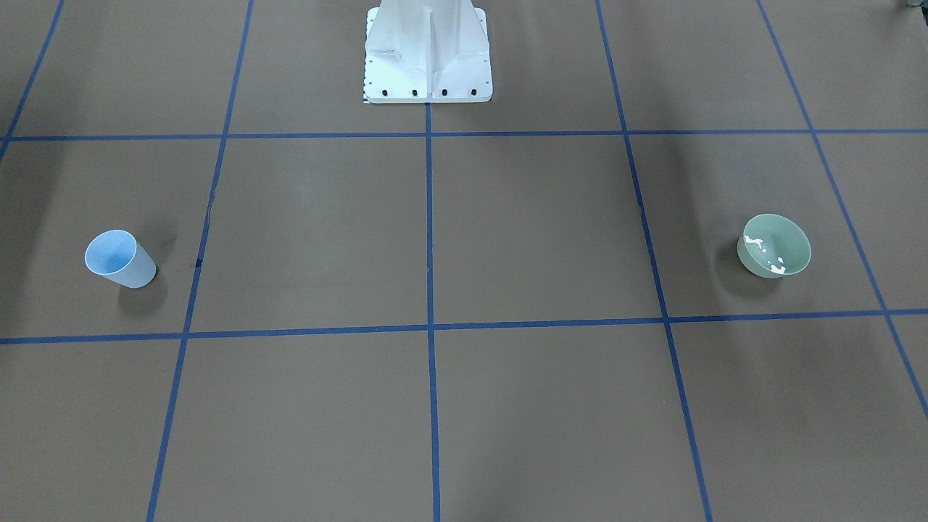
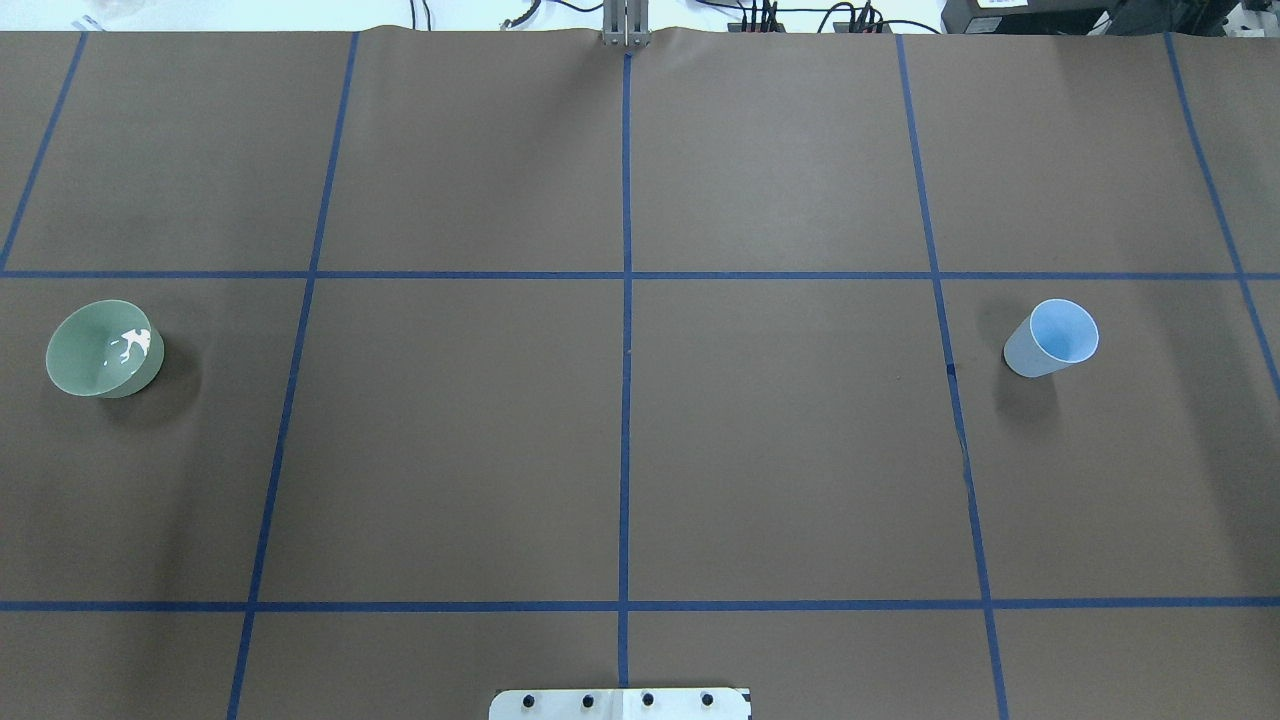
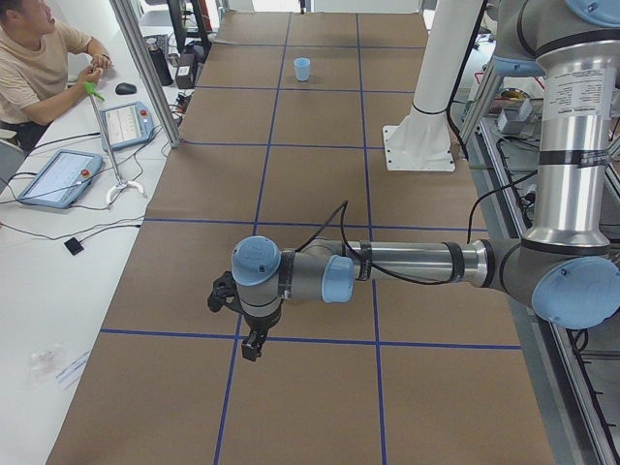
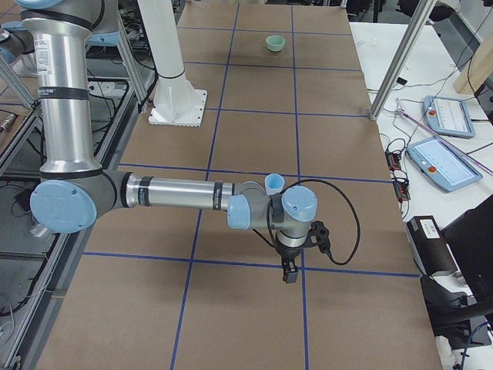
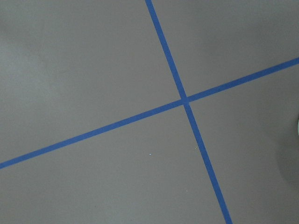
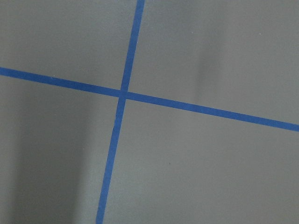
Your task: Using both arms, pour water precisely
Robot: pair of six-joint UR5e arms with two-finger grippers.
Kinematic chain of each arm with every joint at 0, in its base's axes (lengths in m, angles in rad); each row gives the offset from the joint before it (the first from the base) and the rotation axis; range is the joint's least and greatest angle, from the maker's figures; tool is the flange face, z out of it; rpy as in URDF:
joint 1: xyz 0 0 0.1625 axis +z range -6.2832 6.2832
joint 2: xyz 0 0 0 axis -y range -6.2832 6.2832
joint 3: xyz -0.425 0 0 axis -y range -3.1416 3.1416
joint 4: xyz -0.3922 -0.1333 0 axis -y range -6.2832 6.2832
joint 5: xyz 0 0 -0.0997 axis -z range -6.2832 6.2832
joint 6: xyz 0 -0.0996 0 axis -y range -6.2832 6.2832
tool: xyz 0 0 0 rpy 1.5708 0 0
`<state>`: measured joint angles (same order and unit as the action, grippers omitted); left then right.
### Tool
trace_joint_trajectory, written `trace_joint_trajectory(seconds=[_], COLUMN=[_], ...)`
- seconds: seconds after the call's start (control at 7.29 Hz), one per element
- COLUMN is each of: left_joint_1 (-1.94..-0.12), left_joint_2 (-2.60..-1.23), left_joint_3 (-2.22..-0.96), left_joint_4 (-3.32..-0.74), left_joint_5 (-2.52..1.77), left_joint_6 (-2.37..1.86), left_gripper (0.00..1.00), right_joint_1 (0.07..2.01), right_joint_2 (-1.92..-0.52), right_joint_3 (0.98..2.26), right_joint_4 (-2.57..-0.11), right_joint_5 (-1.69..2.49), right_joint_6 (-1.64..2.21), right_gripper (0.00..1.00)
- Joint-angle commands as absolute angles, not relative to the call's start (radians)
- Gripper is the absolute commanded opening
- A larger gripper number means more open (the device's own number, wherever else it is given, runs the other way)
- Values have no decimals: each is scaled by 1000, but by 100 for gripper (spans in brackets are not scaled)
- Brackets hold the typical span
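A pale green bowl (image 1: 773, 245) (image 2: 104, 348) stands on the robot's left side of the brown table, with whitish glints of water (image 2: 130, 345) inside. A light blue cup (image 1: 119, 259) (image 2: 1050, 337) stands upright on the robot's right side; I see no liquid in it. The left arm (image 3: 407, 266) reaches out low, its gripper (image 3: 252, 347) pointing down over the table. The right arm (image 4: 177, 193) does the same, its gripper (image 4: 290, 274) some way to the right of the cup (image 4: 274, 183). I cannot tell whether either gripper is open or shut. Neither holds anything.
The white pedestal base (image 1: 428, 51) stands mid-table at the robot's edge. Blue tape lines (image 2: 626, 300) grid the table. An operator (image 3: 39, 58) sits at a side desk with tablets (image 3: 58, 174). More pendants (image 4: 447, 166) lie on the other side desk.
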<state>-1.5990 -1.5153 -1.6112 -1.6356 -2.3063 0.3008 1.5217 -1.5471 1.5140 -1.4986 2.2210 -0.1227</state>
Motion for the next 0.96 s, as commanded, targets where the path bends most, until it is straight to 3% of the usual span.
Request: trace_joint_trajectory(seconds=[0.0, 0.82], left_joint_1=[-1600, -1598], left_joint_2=[-1447, -1428], left_joint_3=[-1667, -1675], left_joint_4=[-1641, -1643], left_joint_5=[-2298, -2296], left_joint_6=[305, 302], left_gripper=[100, 100], right_joint_1=[1522, 1520], right_joint_2=[-1549, -1542], right_joint_3=[1513, 1513], right_joint_4=[-1486, -1486], right_joint_5=[2220, 2227], right_joint_6=[-123, -120], right_gripper=[100, 100])
